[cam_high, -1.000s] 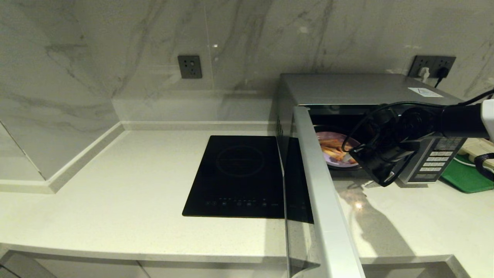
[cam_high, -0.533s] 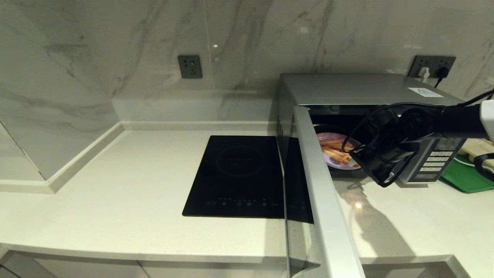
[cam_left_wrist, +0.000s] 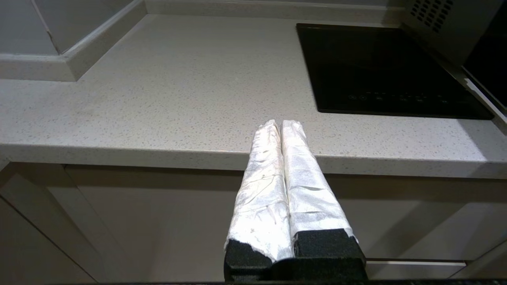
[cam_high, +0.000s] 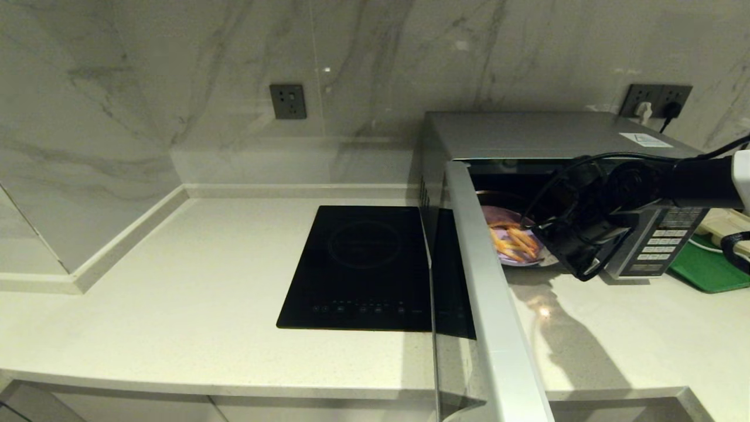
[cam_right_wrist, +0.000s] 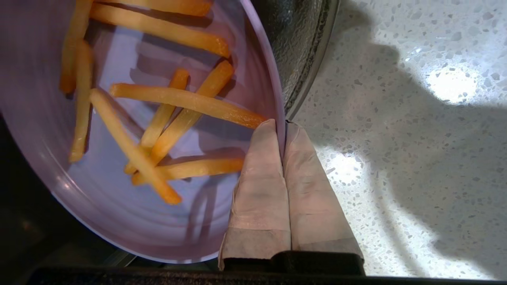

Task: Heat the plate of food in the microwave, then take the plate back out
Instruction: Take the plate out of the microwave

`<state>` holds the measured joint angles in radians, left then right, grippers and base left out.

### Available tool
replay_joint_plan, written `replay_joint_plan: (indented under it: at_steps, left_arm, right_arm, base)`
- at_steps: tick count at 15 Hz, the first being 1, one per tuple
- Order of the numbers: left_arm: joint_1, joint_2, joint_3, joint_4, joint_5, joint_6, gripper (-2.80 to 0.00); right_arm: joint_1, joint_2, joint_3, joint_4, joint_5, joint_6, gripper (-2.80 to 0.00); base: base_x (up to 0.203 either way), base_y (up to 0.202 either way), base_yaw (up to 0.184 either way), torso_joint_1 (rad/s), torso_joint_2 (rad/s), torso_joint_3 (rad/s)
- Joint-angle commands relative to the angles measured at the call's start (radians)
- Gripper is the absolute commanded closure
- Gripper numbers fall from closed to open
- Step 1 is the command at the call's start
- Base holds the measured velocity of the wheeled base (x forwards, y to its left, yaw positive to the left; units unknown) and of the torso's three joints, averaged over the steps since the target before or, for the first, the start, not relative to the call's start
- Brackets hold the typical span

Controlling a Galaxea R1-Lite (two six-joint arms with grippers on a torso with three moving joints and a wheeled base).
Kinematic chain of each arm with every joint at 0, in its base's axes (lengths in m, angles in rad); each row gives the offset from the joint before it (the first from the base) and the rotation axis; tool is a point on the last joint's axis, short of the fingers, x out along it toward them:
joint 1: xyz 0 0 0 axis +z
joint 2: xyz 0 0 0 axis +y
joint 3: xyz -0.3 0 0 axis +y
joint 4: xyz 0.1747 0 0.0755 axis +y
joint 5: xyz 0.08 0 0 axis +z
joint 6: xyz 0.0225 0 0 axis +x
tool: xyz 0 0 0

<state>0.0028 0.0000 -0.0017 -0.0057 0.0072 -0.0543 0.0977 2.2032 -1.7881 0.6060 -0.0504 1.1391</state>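
The silver-grey microwave [cam_high: 545, 135] stands at the back right with its door [cam_high: 486, 293] swung wide open toward me. The pale lilac plate of food [cam_high: 512, 243] with orange fries [cam_right_wrist: 166, 118] sits tilted at the mouth of the cavity. My right gripper [cam_right_wrist: 283, 124] is shut on the plate's rim [cam_right_wrist: 273, 91], one finger inside the plate and one outside; in the head view the right gripper [cam_high: 548, 249] is at the plate's right edge. My left gripper [cam_left_wrist: 280, 123] is shut and empty, parked above and just out past the counter's front edge.
A flat black induction hob [cam_high: 360, 266] lies left of the open door. A green tray [cam_high: 706, 269] sits right of the microwave below its button panel [cam_high: 659, 243]. Pale speckled counter [cam_high: 176, 281] stretches to the left. Wall sockets [cam_high: 656, 99] sit behind.
The plate has slid outward toward the front of the microwave and tipped, with the fries shifting on it. The right gripper has kept hold of the rim and drawn back slightly.
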Motion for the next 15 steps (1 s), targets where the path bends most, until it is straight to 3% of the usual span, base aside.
replay_joint_plan:
  at_steps: [1, 9, 15]
  left_arm:
    - [0.000, 0.000, 0.000, 0.000, 0.000, -0.001, 0.00]
    - [0.000, 0.000, 0.000, 0.000, 0.000, -0.001, 0.00]
    - [0.000, 0.000, 0.000, 0.000, 0.000, -0.001, 0.00]
  right_arm:
    - [0.000, -0.002, -0.014, 0.001, 0.000, 0.007, 0.00]
    - [-0.001, -0.044, -0.049, 0.005, 0.000, 0.004, 0.00]
    - [-0.004, -0.158, 0.052, 0.012, 0.001, -0.001, 0.00]
  base:
    - [0.000, 0.000, 0.000, 0.000, 0.00, 0.000]
    - [0.000, 0.000, 0.000, 0.000, 0.00, 0.000]
    - [0.000, 0.000, 0.000, 0.000, 0.00, 0.000]
